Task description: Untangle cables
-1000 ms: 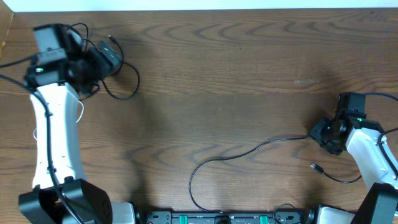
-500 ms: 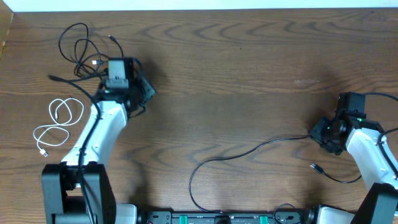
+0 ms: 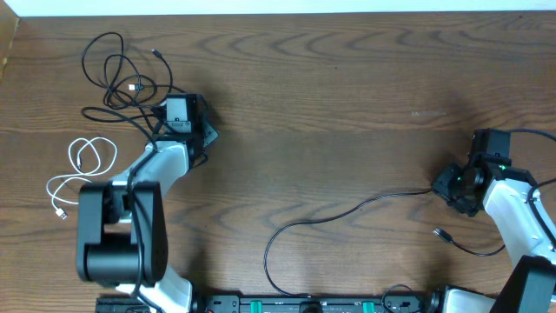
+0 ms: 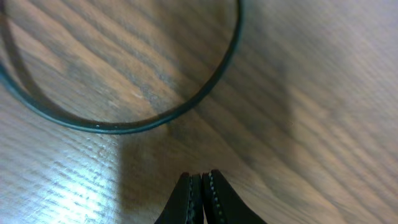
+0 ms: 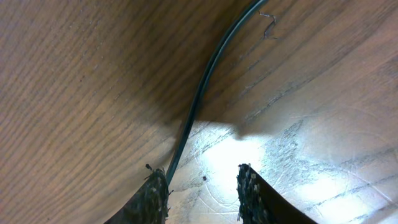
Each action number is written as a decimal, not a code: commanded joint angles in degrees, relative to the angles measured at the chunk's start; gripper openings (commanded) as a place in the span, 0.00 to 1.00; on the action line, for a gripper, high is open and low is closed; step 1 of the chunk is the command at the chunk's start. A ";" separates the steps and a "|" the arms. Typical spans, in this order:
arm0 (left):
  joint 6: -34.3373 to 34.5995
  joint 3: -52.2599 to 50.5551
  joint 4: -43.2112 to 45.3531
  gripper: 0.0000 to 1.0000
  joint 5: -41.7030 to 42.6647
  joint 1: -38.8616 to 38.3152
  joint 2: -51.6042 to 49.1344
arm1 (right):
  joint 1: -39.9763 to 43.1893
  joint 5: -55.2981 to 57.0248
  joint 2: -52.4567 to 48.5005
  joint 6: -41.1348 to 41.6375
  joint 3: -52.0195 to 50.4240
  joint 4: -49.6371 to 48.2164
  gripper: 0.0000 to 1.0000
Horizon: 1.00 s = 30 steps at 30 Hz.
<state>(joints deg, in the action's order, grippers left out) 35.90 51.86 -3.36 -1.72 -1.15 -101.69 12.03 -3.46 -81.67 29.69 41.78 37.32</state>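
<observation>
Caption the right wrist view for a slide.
Open right gripper over the wooden table, a black cable running up from one fingertip.

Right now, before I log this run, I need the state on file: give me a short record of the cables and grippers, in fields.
tangled black cable: loose overlapping loops, upper left of the overhead view
white cable: coiled, below the tangle, apart from it
long black cable: laid out, running from the near edge to the right gripper
left gripper: shut, empty, near a black loop
right gripper: open, long black cable beside one finger
</observation>
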 commanded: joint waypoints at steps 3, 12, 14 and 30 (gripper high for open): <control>0.20 -0.42 2.89 0.08 -3.32 0.11 -3.85 | -0.50 0.11 -0.11 -0.24 -0.33 -0.07 0.34; 0.17 -0.42 12.15 0.08 -10.82 1.57 -9.60 | -0.52 0.13 -0.11 -0.20 -0.33 -0.28 0.33; 0.17 -0.42 16.15 0.08 -10.82 2.51 -11.96 | -0.50 0.13 -0.09 -0.20 -0.33 -0.37 0.33; -0.44 6.54 33.03 0.08 -9.99 16.52 -17.49 | -0.52 0.09 -0.11 0.04 -0.33 -0.44 0.29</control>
<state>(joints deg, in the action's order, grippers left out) 36.01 55.33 29.80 -11.97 12.67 -118.26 12.03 -3.46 -81.67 29.71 41.78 36.80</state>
